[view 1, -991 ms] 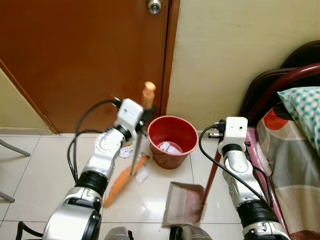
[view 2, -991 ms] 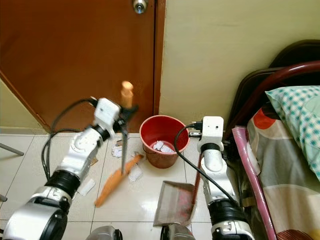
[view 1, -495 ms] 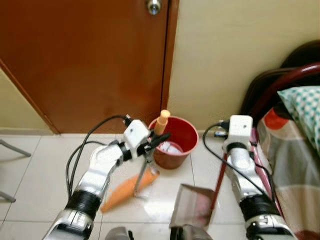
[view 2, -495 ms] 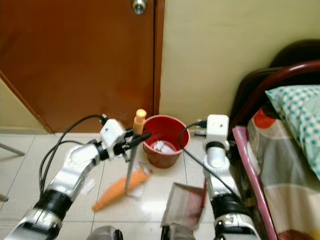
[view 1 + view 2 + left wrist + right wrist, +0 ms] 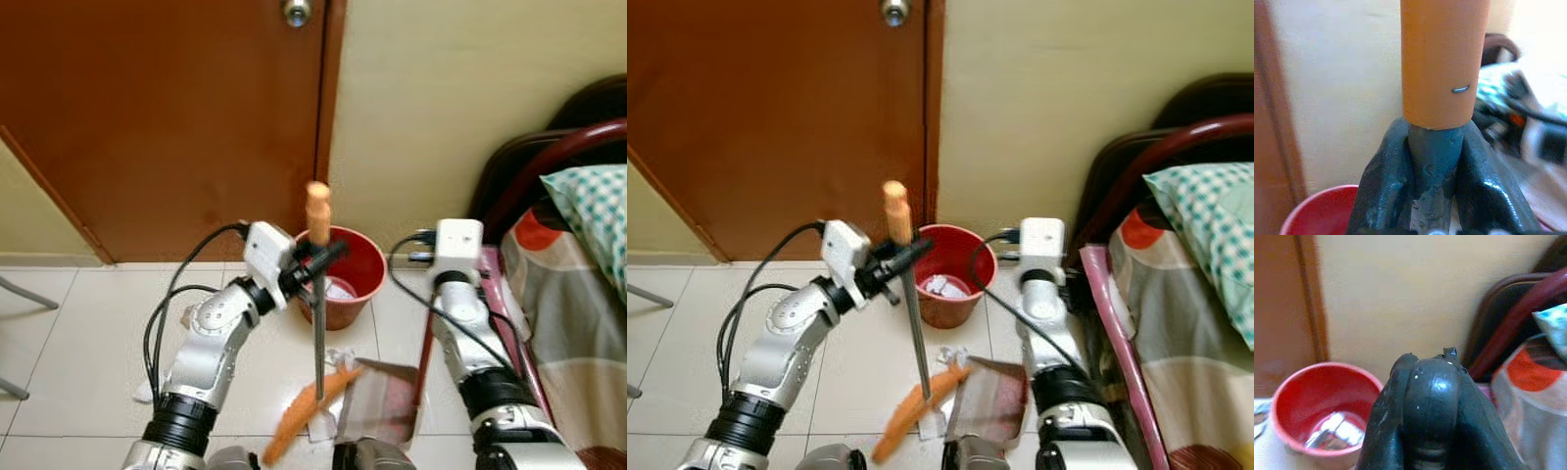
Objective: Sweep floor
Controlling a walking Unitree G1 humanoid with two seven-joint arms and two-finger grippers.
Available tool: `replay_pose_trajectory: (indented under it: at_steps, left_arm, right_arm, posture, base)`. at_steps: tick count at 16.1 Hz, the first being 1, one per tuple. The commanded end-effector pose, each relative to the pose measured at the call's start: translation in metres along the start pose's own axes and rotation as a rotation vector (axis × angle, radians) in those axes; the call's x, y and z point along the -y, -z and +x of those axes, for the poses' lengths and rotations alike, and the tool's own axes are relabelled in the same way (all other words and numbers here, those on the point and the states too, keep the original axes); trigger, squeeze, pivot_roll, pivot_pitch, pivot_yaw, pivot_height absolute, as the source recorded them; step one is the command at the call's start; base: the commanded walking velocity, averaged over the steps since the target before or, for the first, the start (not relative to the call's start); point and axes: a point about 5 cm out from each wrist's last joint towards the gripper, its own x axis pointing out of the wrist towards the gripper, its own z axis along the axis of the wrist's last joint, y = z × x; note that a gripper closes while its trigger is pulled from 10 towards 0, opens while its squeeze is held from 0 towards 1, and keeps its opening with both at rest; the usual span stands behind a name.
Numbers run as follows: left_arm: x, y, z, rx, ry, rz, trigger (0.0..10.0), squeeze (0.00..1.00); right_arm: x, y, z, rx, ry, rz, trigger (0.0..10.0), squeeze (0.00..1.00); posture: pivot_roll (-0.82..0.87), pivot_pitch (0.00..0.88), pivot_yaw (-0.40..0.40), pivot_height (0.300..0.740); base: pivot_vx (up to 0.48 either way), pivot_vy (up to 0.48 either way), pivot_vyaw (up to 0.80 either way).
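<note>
The left pincer is clenched on the broom, gripping the grey shaft just below its orange handle cap; the left wrist view shows both black fingers wrapped tight around the shaft. Holding it so high lets the arm swing the orange bristle head, which lies well below the pincer on the floor, in a long stroke. The head now rests against the open mouth of the dustpan, with scraps of white paper bunched between the two, so the broom looks placed to push litter into the pan.

The right pincer is closed around the top of the dustpan's upright red handle, its fingers curled over the rounded end. My guess is that it keeps the pan steady and its lip down on the tiles while the broom drives in. The red bucket stands just beyond the left pincer, near the wall beside the door, with some paper already inside, handy for tipping the pan out. A bed with a patterned cover sits to the right of the right pincer.

Compared with a second ago, the broom has swung from a lean toward the door side to nearly upright, and its head has travelled across the tiles from the left of the bucket to the pan's mouth. The paper bits that lay by the bucket have come along with it.
</note>
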Motion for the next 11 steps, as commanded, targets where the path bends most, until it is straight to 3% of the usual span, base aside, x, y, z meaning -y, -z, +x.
replay_pose_trajectory:
  at_steps: [1,2,3,5,8,11]
  left_arm:
    - [-0.01,-0.021,0.002,0.093,-0.078,0.048,10.0,0.0]
    - [-0.024,-0.03,0.0,0.137,-0.185,0.051,10.0,0.0]
    - [-0.028,-0.034,0.0,0.152,-0.222,0.046,10.0,0.0]
    - [-0.056,-0.05,-0.008,0.228,-0.407,0.008,10.0,0.0]
    - [-0.076,-0.061,-0.022,0.252,-0.51,0.031,10.0,0.0]
    - [-0.086,-0.063,-0.041,0.238,-0.571,0.073,10.0,0.0]
  right_arm:
    - [-0.01,0.007,-0.001,-0.051,-0.063,-0.002,10.0,0.0]
    - [-0.018,0.008,-0.003,-0.053,-0.123,-0.007,10.0,0.0]
    - [-0.021,0.008,-0.003,-0.05,-0.141,-0.01,10.0,0.0]
    - [-0.033,0.005,-0.006,-0.038,-0.221,0.024,10.0,0.0]
    - [-0.043,0.005,-0.009,-0.035,-0.273,0.019,10.0,0.0]
    - [-0.042,0.006,-0.01,-0.035,-0.283,0.009,10.0,0.0]
  posture:
    - [0.01,0.123,-0.034,0.74]
    - [0.01,0.121,-0.035,0.74]
    - [0.01,0.121,-0.035,0.74]
    - [0.01,0.117,-0.035,0.74]
    - [0.01,0.111,-0.036,0.74]
    - [0.01,0.108,-0.034,0.74]
  base:
    - [0.0,0.0,0.0]
    - [0.0,0.0,0.0]
    - [0.0,0.0,0.0]
    - [0.0,0.0,0.0]
    - [0.0,0.0,0.0]
    - [0.0,0.0,0.0]
